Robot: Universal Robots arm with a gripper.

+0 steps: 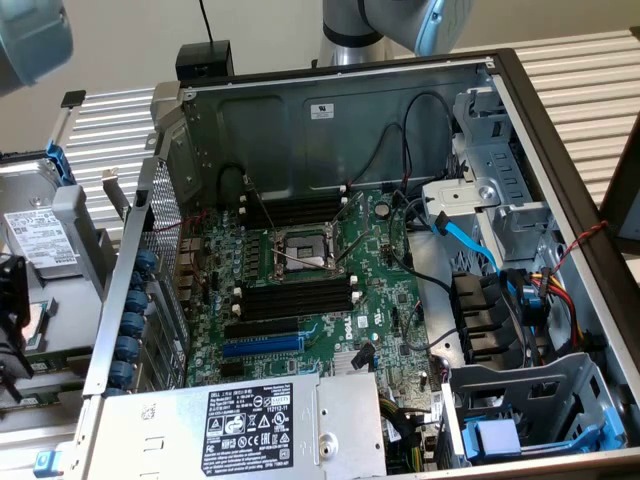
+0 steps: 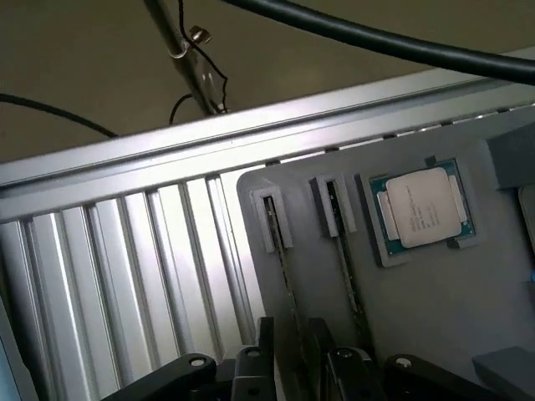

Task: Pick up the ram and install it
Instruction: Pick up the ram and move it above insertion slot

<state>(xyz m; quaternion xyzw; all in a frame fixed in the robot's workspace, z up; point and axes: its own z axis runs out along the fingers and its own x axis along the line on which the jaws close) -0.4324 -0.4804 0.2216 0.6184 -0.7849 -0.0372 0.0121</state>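
So the open PC case fills the middle of the exterior view, with the green motherboard inside and a bare CPU socket sitting between two banks of black memory slots. There's a "DELL" print on the board and a blue expansion slot below the lower bank. The power supply at bottom center has a black sticker full of text I can't read. In the wrist view the gripper has its open fingers above one ram stick standing on edge in a grey tray. A second stick and a processor sit alongside.
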